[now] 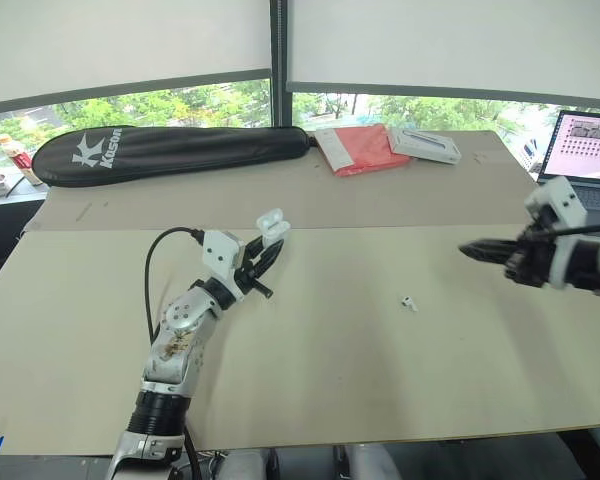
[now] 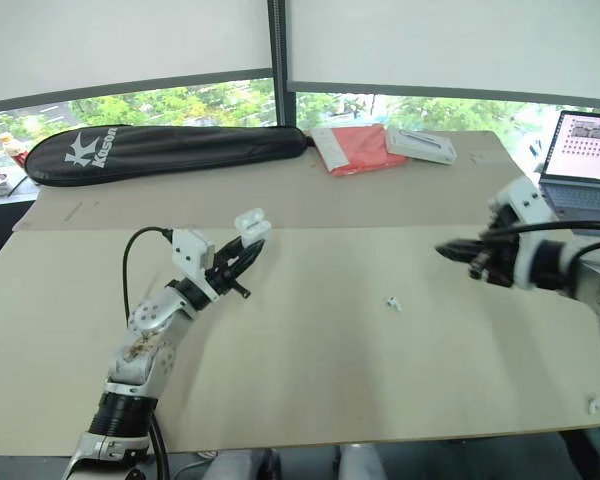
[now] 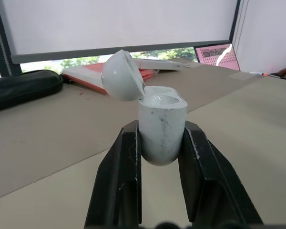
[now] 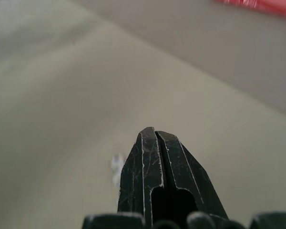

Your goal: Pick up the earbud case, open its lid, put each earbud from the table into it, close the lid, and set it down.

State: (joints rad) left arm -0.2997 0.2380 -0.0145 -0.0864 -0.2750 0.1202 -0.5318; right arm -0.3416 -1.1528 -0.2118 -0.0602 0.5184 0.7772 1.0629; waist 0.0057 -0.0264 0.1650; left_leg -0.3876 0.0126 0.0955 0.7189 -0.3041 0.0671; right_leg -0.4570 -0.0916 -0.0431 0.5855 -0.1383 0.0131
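Gripping the earbud case (image 3: 161, 125) by its body, the left pincer (image 1: 263, 258) holds it above the worktop (image 1: 360, 380), lid (image 3: 121, 75) hinged open. The right pincer (image 4: 155, 134) is clenched, its fingers pressed together, with nothing visible between them. One earbud (image 1: 409, 302) lies on the worktop between both pincers. A black racket bag (image 1: 170, 150) at the far edge reads "Kason". Blind-covered windows stand behind.

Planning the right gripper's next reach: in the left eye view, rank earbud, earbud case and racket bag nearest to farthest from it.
1. The earbud, on the table just left of the right gripper.
2. The earbud case, lid open, held by the left gripper.
3. The racket bag, at the far left edge.
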